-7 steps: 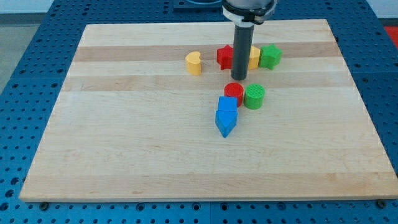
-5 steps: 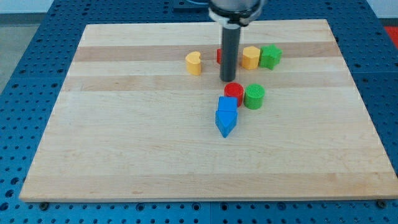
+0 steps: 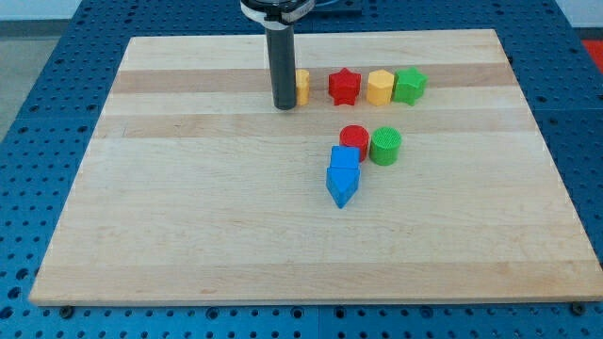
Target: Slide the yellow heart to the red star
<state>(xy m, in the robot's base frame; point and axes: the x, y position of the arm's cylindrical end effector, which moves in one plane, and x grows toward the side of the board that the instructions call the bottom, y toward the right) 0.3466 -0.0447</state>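
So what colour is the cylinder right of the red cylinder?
Green, clear in the camera view.

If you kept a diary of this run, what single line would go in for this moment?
my tip: at yellow heart, on its left-bottom side, contact unclear | red star: right of heart, gap between | step: push not finished

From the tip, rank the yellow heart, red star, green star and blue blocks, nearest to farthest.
From my tip:
1. yellow heart, just right of the rod, partly hidden.
2. red star, further right in the row.
3. blue blocks, lower right.
4. green star, the row's right end.
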